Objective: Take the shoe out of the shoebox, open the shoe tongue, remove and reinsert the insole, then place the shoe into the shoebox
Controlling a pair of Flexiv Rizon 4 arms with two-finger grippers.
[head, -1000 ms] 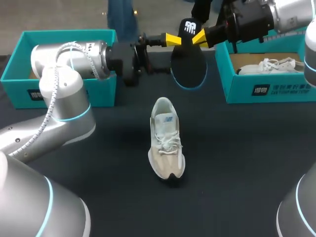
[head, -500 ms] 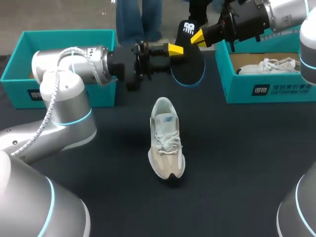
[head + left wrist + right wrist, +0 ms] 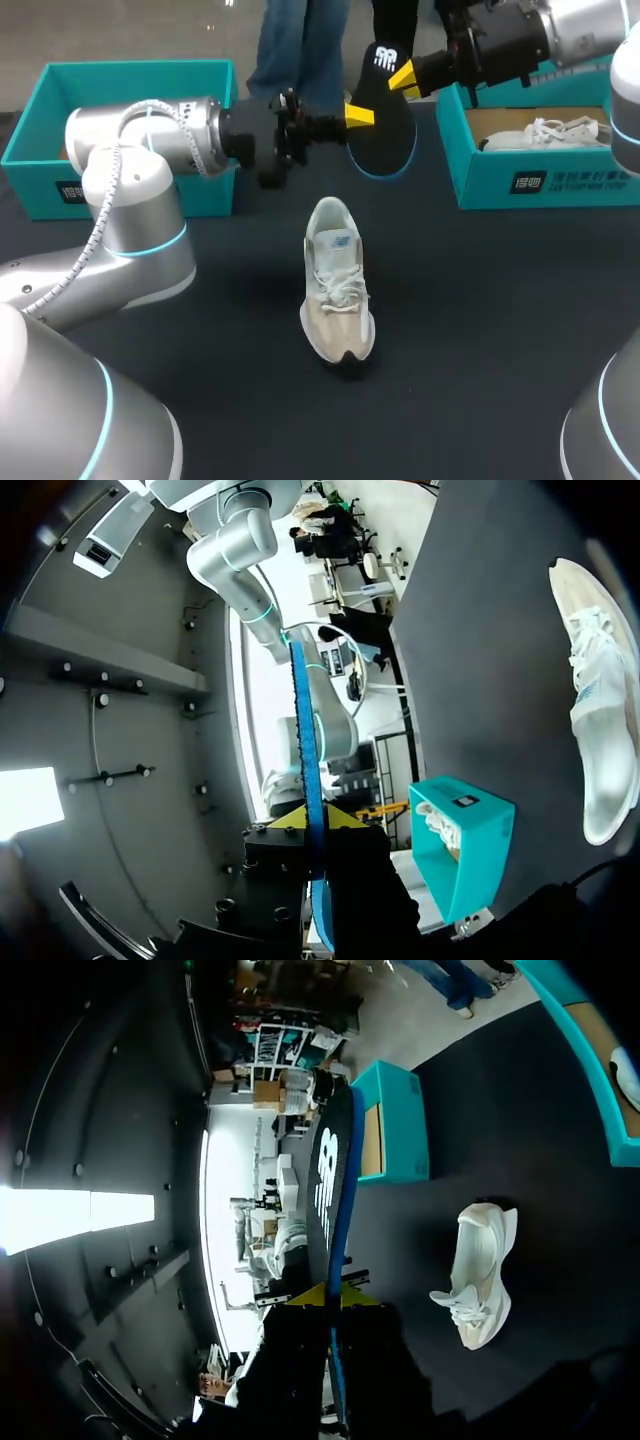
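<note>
Left pincer and right pincer were each clamped on the insole, which they held roughly flat in the air. Nearest me, the shoe lay on the counter, toe toward me, its long axis running near to far. Beyond its heel opening hung that insole, the left pincer gripping lower and so, I reckoned, nearer the shoe. Farthest back sat the left shoebox and the right shoebox.

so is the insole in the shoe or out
Out: the insole is pinched in the air by left fingers and right fingers, apart from the shoe.
</note>
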